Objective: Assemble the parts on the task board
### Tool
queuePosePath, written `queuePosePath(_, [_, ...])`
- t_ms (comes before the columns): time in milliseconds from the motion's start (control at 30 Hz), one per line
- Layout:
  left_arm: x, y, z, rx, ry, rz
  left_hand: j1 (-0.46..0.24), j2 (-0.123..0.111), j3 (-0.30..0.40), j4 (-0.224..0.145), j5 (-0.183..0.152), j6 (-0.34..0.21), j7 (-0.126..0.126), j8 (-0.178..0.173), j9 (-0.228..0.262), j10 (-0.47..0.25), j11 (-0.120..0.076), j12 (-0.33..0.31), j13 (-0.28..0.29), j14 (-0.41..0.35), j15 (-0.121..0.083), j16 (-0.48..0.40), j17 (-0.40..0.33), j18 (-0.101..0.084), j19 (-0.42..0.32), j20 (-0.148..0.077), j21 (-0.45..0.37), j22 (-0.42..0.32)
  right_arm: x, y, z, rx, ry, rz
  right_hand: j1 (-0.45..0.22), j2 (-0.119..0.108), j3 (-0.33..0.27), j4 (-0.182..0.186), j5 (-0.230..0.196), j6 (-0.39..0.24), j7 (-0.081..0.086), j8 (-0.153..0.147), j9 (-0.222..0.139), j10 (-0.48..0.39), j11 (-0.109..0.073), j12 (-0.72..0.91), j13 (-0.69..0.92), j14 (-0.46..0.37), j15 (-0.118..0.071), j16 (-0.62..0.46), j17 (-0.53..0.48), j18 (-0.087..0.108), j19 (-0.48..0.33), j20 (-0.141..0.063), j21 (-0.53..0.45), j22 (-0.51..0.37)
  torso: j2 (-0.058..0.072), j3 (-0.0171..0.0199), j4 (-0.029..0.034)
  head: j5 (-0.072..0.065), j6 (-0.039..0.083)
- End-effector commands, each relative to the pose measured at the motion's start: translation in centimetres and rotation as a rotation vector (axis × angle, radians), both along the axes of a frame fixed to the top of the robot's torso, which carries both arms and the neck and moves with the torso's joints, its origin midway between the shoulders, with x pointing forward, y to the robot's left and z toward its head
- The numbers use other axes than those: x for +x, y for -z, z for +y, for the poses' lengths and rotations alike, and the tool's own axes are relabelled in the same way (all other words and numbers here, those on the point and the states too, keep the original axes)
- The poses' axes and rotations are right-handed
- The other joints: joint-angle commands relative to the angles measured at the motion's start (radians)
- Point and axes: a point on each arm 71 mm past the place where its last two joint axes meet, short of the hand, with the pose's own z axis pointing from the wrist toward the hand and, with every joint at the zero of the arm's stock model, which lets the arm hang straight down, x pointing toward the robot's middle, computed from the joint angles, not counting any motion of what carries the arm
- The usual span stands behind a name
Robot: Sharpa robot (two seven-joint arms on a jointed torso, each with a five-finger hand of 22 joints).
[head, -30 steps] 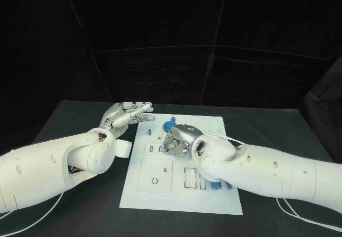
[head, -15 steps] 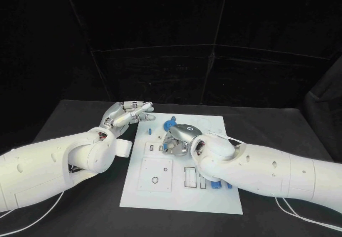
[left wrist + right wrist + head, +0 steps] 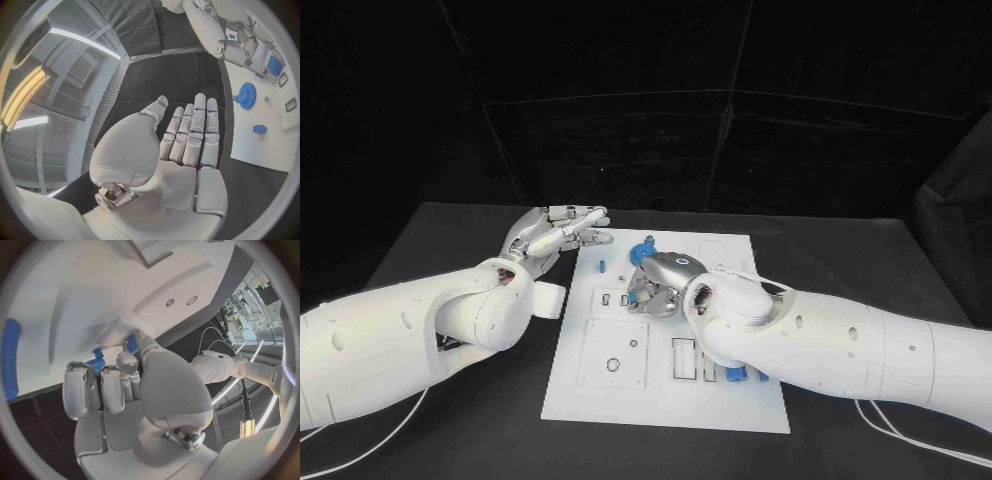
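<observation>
- The task board (image 3: 668,385) is a white plate lying flat in the middle of the black table (image 3: 444,225), its long side running away from the robot.
- Near the board's far end sits a blue gear (image 3: 646,246); the left wrist view shows it as a toothed disc (image 3: 246,95) lying on the white surface.
- A small blue part (image 3: 600,267) lies on the board just nearer than the gear, close to the board's left edge; the left wrist view shows it too (image 3: 260,129).
- More blue parts (image 3: 737,375) lie beside the slots by the near right edge of the board, partly covered by the right forearm.
- The right hand (image 3: 661,284) is down over the middle of the board, just nearer than the gear, knuckles up and fingers (image 3: 113,389) curled downward toward the plate.
- From the right wrist view those fingers lie side by side and bent, with blue pieces (image 3: 97,360) right at their tips; whether they actually grip anything I cannot tell.
- The left hand (image 3: 557,234) hangs over the bare table beside the board's far left corner, apart from the plate.
- Its fingers (image 3: 194,132) are stretched out straight and pressed together, the thumb off to one side, and nothing is in the palm.
</observation>
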Motion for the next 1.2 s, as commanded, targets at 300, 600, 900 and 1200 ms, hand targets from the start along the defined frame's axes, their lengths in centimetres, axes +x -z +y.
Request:
queuePosePath(300, [0.0, -0.1, -0.1, -0.007, 0.012, -0.003, 0.003, 0.007, 0.001, -0.004, 0.0, 0.005, -0.001, -0.005, -0.001, 0.009, 0.001, -0.005, -0.001, 0.007, 0.002, -0.007, 0.001, 0.015, 0.007, -0.001, -0.004, -0.001, 0.0, -0.2, -0.1, 0.033, 0.028, -0.037, -0.067, -0.054, -0.051, 0.057, -0.023, -0.077, 0.013, -0.014, -0.002, -0.03, 0.012, -0.03, -0.033, 0.057, 0.018, -0.019, 0.06, 0.002, -0.023, 0.011, -0.016, 0.059, 0.0, 0.0004, 0.0002, -0.002, 0.0])
queuePosePath(600, [0.1, -0.1, 0.0, 0.016, 0.023, -0.015, -0.005, 0.008, 0.005, -0.006, 0.0, 0.021, -0.011, -0.001, 0.001, 0.035, -0.008, 0.004, 0.003, 0.013, -0.003, -0.009, 0.004, 0.016, 0.016, -0.004, -0.001, -0.001, -0.7, -1.2, -0.4, 0.135, -0.019, -0.107, -0.042, -0.065, -0.223, 0.19, -0.005, -0.169, 0.035, -0.004, 0.0, -0.08, 0.036, -0.066, -0.086, 0.045, 0.038, -0.058, 0.011, 0.014, -0.056, 0.028, -0.046, 0.009, 0.0, 0.0021, -0.0012, 0.002, -0.001])
queuePosePath(900, [0.3, 0.3, 0.2, 0.147, 0.105, 0.001, -0.077, -0.02, -0.013, 0.022, 0.001, 0.113, -0.055, 0.022, 0.009, 0.226, -0.077, 0.067, 0.032, 0.255, -0.081, 0.126, 0.104, 0.016, 0.198, -0.083, 0.098, 0.038, -2.6, -3.7, -3.4, 0.333, -0.168, -0.1, 0.03, -0.002, -0.222, 0.174, 0.009, -0.151, 0.029, 0.022, 0.005, -0.088, 0.028, -0.062, -0.094, 0.036, 0.032, -0.086, -0.021, 0.022, -0.081, 0.026, -0.067, -0.026, -0.01, 0.005, -0.005, 0.011, 0.004])
queuePosePath(1200, [1.1, 0.9, -0.3, 0.542, 0.34, 0.174, -0.194, 0.005, -0.135, 0.138, -0.003, 0.154, -0.109, 0.055, 0.029, 0.324, -0.136, 0.226, 0.186, 0.378, -0.16, 0.982, 0.894, 0.0, 0.398, -0.161, 0.315, 0.16, -0.4, -7.1, -11.6, 0.482, -0.032, 0.066, 0.069, 0.034, -0.228, 0.152, 0.007, -0.14, 0.022, 0.039, 0.005, -0.105, 0.021, -0.09, -0.128, 0.032, 0.025, -0.107, -0.043, 0.028, -0.098, 0.019, -0.086, -0.055, -0.037, 0.0148, -0.017, 0.031, -0.008])
